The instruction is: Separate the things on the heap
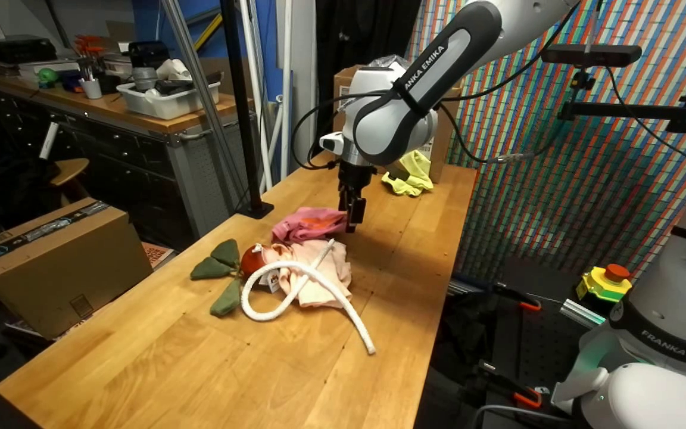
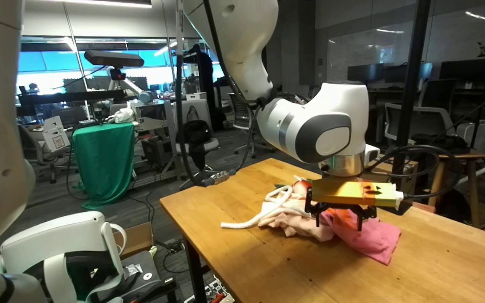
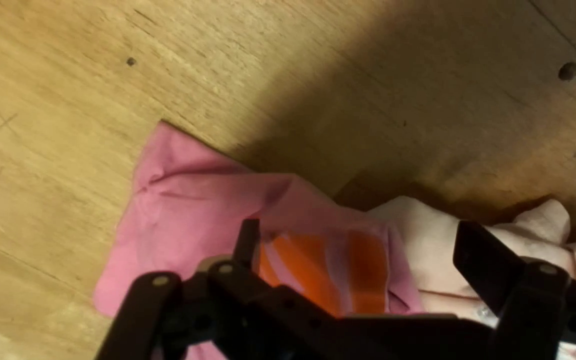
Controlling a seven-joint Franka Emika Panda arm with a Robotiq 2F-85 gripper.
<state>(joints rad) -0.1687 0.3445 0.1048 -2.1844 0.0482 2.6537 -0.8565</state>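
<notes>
Jaws apart abv pink cloth (image 3: 198, 215), "FRANKA EMIKA" lbl (image 1: 679, 347)

In an exterior view, a butcher-block table (image 1: 218, 369) is stretching between a wood-topped workbench (image 1: 203, 173), whose black drawers (image 1: 122, 152) are showing, and a wall of multicoloured strips (image 1: 515, 208). A blue panel (image 1: 152, 30) is rising behind the workbench, and a black curtain (image 1: 373, 36) is hanging next to the strips. In the wrist view, a soft shadow (image 3: 368, 115) is darkening the table's boards. In an exterior view, windows (image 2: 55, 61) are glowing blue and white, and a ceiling light (image 2: 116, 3) is shining above them. A green drape (image 2: 103, 160) is hanging down to the grey floor (image 2: 223, 153), where office chairs (image 2: 240, 112) and a wooden stool (image 2: 474, 155) are standing.
</notes>
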